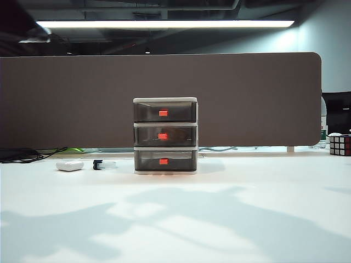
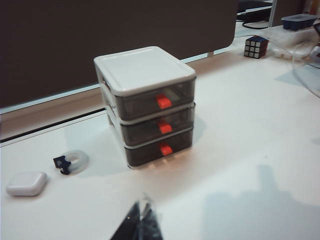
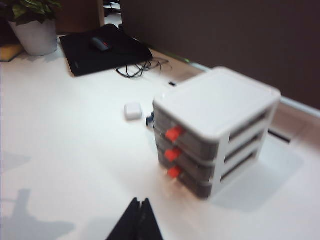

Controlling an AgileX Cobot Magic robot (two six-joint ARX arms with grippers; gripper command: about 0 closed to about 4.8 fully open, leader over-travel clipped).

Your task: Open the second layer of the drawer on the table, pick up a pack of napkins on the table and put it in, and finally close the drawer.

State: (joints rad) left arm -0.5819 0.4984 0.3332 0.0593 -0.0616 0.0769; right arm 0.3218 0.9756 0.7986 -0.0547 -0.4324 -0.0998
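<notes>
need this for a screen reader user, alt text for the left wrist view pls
A three-drawer cabinet with all drawers shut stands on a white table, the shut left end effector hovering in front of it. A small white case and a clip lie beside it, a puzzle cube behind.

**No legible text in any view**

No writing, brand, number or sign can be read. The drawer (image 1: 165,136) carries only plain red-orange tabs, its white top bare in both wrist views. The small white case (image 2: 27,183) shows no marking, and the cube (image 2: 255,46) by the partition shows only coloured squares.
</notes>
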